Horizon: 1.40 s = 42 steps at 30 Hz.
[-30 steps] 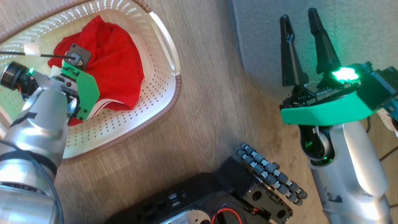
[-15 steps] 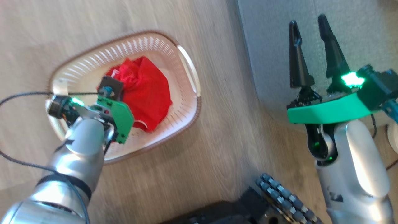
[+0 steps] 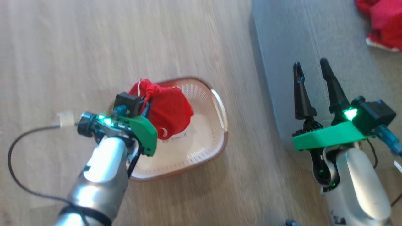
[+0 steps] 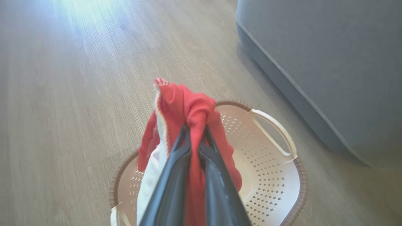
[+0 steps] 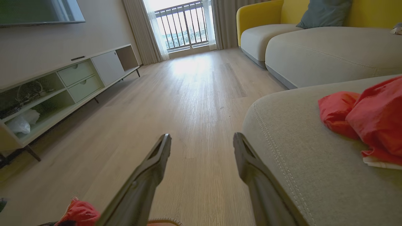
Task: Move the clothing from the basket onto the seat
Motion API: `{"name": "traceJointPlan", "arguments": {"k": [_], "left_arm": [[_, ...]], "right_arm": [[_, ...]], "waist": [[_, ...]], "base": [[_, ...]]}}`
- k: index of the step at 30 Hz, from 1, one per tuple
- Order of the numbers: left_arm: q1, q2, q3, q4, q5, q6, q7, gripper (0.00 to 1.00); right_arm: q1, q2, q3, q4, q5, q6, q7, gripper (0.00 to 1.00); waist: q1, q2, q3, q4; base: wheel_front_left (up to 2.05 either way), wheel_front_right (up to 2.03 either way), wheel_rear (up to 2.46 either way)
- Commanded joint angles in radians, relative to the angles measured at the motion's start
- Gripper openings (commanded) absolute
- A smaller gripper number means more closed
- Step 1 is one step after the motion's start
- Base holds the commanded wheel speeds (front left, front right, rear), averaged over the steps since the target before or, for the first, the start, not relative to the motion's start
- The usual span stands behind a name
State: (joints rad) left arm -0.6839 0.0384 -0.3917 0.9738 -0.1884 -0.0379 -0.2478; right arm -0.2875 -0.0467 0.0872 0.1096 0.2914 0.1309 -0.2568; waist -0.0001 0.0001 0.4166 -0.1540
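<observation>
A red garment with white trim hangs bunched above the cream basket, pinched in my left gripper, which is shut on it. The basket stands on the wood floor beside the grey seat. A second red garment lies on the seat at its far right. My right gripper hovers open over the seat's near edge, holding nothing.
Wood floor surrounds the basket. A black cable trails from my left wrist. In the right wrist view a low TV cabinet lines the left wall and more sofa sections stand behind the seat.
The head camera has risen and the scene has shrunk. My left gripper has lifted the red garment up out of the basket. The right gripper stays open.
</observation>
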Motion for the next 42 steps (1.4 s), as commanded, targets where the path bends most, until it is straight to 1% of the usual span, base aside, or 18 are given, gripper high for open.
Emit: {"name": "traceJointPlan", "arguments": {"k": [1, 6, 9, 12, 16, 25, 26, 29, 36, 38, 42], "left_arm": [[0.033, 0.014, 0.039, -0.079, -0.011, 0.009, -0.014, 0.0], [0.134, 0.012, 0.101, -0.265, -0.047, 0.009, -0.014, 0.0], [0.183, 0.012, 0.119, -0.377, -0.059, 0.014, -0.014, 0.0], [0.218, 0.012, 0.136, -0.49, -0.048, 0.027, -0.014, 0.0], [0.259, 0.012, 0.173, -0.664, -0.002, 0.049, -0.014, 0.0], [0.342, 0.012, 0.263, -0.99, -0.038, 0.087, -0.014, 0.0], [0.342, 0.012, 0.263, -0.99, -0.038, 0.087, -0.014, 0.0], [0.351, 0.012, 0.277, -1.092, -0.052, 0.089, -0.014, 0.0], [0.335, 0.012, 0.284, -1.298, -0.09, 0.077, -0.014, 0.0], [0.326, 0.012, 0.281, -1.347, -0.118, 0.087, -0.014, 0.0], [0.308, 0.012, 0.243, -1.399, -0.127, 0.089, -0.014, 0.0]], "right_arm": [[0.015, -0.004, 0.015, -0.025, -0.006, 0.0, -0.005, 1.0], [0.045, -0.004, 0.013, -0.011, -0.014, 0.0, -0.005, 1.0], [0.071, -0.004, 0.01, -0.001, -0.015, 0.0, -0.005, 1.0], [0.09, -0.004, 0.016, 0.006, -0.016, 0.0, -0.005, 1.0], [0.108, -0.004, 0.031, 0.012, -0.013, 0.0, -0.005, 1.0], [0.153, -0.012, 0.058, 0.028, -0.003, 0.0, -0.005, 1.0], [0.153, -0.012, 0.058, 0.028, -0.003, 0.0, -0.005, 1.0], [0.166, -0.019, 0.057, 0.027, -0.002, 0.0, -0.005, 1.0], [0.195, -0.028, 0.061, 0.029, -0.006, 0.0, -0.005, 1.0], [0.2, -0.029, 0.062, 0.029, -0.007, 0.0, -0.005, 1.0], [0.202, -0.029, 0.06, 0.029, -0.01, 0.0, -0.005, 1.0]], "waist": [[0.0001, -0.0001, -0.096, 0.062], [0.0001, -0.0001, -0.182, 0.091], [0.0001, -0.0001, -0.231, 0.106], [0.0001, -0.0001, -0.264, 0.116], [0.0001, -0.0001, -0.297, 0.121], [0.0001, -0.0001, -0.362, 0.111], [0.0001, -0.0001, -0.362, 0.111], [0.0001, -0.0001, -0.372, 0.108], [0.0001, -0.0001, -0.386, 0.109], [0.0001, -0.0001, -0.386, 0.111], [0.0001, -0.0001, -0.383, 0.115]], "base": [[0.0, 0.0, 0.0], [0.0, 0.0, 0.0], [0.0, 0.0, 0.0], [0.0, 0.0, 0.0], [0.0, 0.0, 0.0], [0.0, 0.0, 0.0], [0.0, 0.0, 0.0], [0.0, 0.0, 0.0], [0.0, 0.0, 0.0], [0.0, 0.0, 0.0], [0.0, 0.0, 0.0]]}}
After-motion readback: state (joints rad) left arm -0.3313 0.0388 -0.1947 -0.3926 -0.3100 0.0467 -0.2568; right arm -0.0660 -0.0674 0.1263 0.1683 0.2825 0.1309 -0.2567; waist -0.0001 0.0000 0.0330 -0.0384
